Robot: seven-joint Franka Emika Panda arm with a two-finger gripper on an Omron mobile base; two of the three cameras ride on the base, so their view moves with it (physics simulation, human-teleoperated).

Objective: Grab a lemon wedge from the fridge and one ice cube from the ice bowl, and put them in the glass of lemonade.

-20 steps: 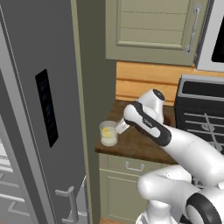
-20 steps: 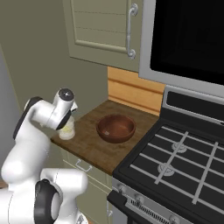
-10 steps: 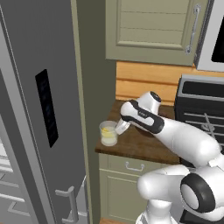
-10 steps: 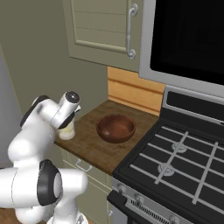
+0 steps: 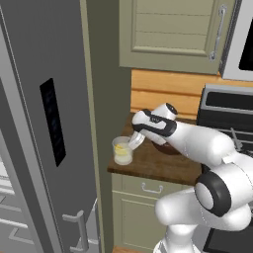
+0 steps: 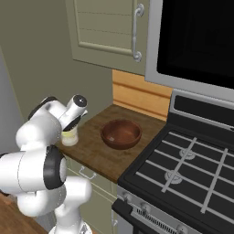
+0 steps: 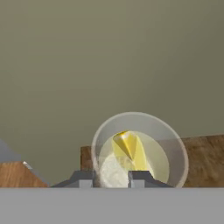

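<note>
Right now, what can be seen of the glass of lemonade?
The glass of lemonade is a short, clear, round tumbler standing upright near the counter's left front corner. Pale yellow liquid fills its lower part, and a bright yellow lemon wedge shows inside the rim. The tool hangs just over it, jaws narrowly apart.

No readable text — none anywhere.

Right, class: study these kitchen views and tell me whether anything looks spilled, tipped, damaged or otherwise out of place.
Nothing stands out. The glass of lemonade stands upright on the wooden counter with no spill around it, a lemon wedge sits inside it, and the brown bowl rests level beside the stove.
</note>
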